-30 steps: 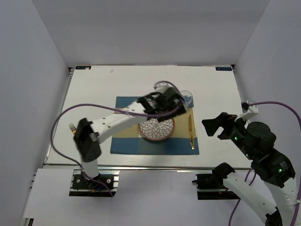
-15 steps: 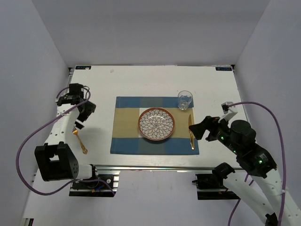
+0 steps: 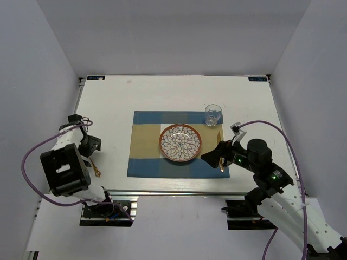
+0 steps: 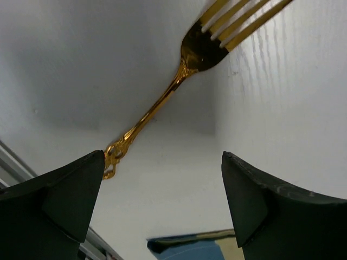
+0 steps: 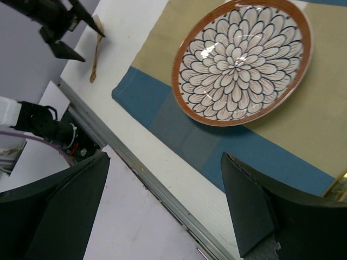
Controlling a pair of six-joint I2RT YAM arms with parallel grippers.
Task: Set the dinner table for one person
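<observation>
The white dinner table (image 3: 135, 92) carries a blue-and-tan checked placemat (image 3: 146, 146) with a flower-patterned plate (image 3: 180, 142), a clear glass (image 3: 213, 115) and a gold knife (image 3: 219, 142) at its right side. A gold fork (image 3: 96, 167) lies on the bare table left of the placemat. My left gripper (image 3: 90, 145) is open and empty, low over the fork (image 4: 179, 81), whose handle end lies by the left finger (image 4: 59, 200). My right gripper (image 3: 210, 157) is open and empty above the placemat's front right, partly hiding the knife. The plate (image 5: 244, 59) also shows in the right wrist view.
A metal rail (image 3: 162, 190) runs along the table's near edge, also in the right wrist view (image 5: 157, 184). Grey walls enclose the left, back and right sides. The placemat's corner (image 4: 206, 246) shows between my left fingers. The knife's handle (image 5: 339, 184) shows at the right edge of the right wrist view.
My left arm has swung from over the plate to the far left and come down over the fork. My right arm has moved left and forward over the placemat's front right corner.
</observation>
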